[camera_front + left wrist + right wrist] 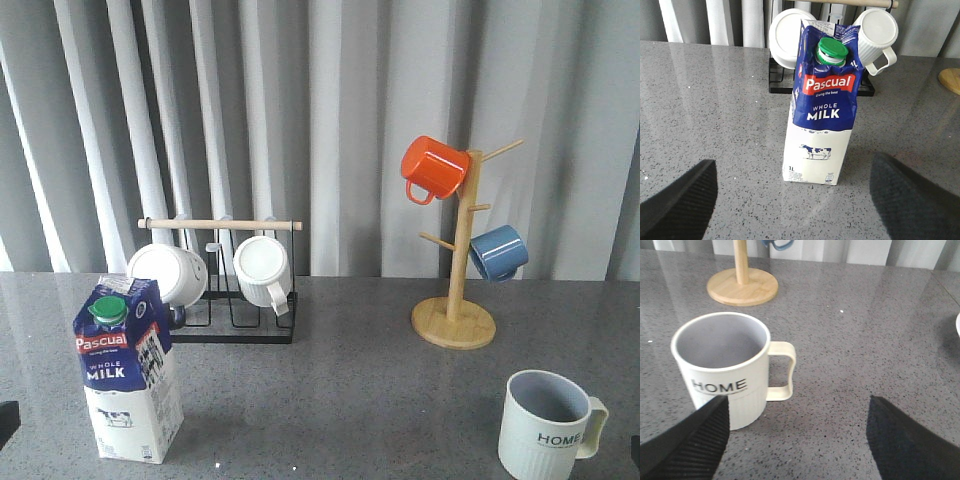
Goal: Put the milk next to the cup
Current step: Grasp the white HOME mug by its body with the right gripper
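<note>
Both jaws stand open and hold nothing. Left gripper (792, 200): its two dark fingers (680, 205) are spread wide, one to each side of the milk (821, 105), which stands upright on the grey speckled table (715, 100) ahead of the fingertips and apart from them. Right gripper (795, 440): fingers likewise spread, with the cup (725, 367) near one finger (690, 445), its handle turned toward the gap. Front view: the milk (125, 370) stands at the near left of the table (340, 390); the cup (545, 425) stands at the near right, well apart from it. Behind the milk is a black wire rack (240, 315) holding white mugs (263, 268). Behind the cup is a wooden mug tree (457, 250) carrying an orange mug (434, 167) and a blue mug (498, 252).
</note>
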Tool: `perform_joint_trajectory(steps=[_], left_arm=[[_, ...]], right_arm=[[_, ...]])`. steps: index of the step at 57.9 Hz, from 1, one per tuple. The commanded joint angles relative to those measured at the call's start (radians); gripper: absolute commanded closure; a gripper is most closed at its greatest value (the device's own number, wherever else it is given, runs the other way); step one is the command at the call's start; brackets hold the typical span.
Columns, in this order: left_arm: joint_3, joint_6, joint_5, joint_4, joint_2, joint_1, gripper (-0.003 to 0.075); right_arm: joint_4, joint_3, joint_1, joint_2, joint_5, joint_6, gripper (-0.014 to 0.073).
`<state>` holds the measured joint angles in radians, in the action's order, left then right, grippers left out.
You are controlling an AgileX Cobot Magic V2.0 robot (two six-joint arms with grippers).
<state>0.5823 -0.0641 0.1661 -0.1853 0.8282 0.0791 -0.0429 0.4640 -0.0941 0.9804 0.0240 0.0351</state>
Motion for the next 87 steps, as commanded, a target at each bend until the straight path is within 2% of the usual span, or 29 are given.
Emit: perform_joint_trajectory(steps=[1,22,50,87], left_arm=[[0.035,0.001,-0.072,-0.004,0.001,0.0,0.0133],[0.035,0.001,-0.084,-0.003,0.001,0.0,0.0133],[0.035,0.001,-0.088,-0.004,0.001,0.0,0.0133],[0.035,0.001,-0.102,-0.004,0.001,0.0,0.0133]], right_arm=[[0.002,0.037,-0.021,0.048,0.128,0.003,0.0034],[-0.014,0.037,-0.029,0.231,0.251,0.063,0.0034],[-0.006,0.037,-0.029,0.405,0.529,0.089,0.0034],[0.051,0.034,-0.029,0.557,0.714,0.128,0.0034]])
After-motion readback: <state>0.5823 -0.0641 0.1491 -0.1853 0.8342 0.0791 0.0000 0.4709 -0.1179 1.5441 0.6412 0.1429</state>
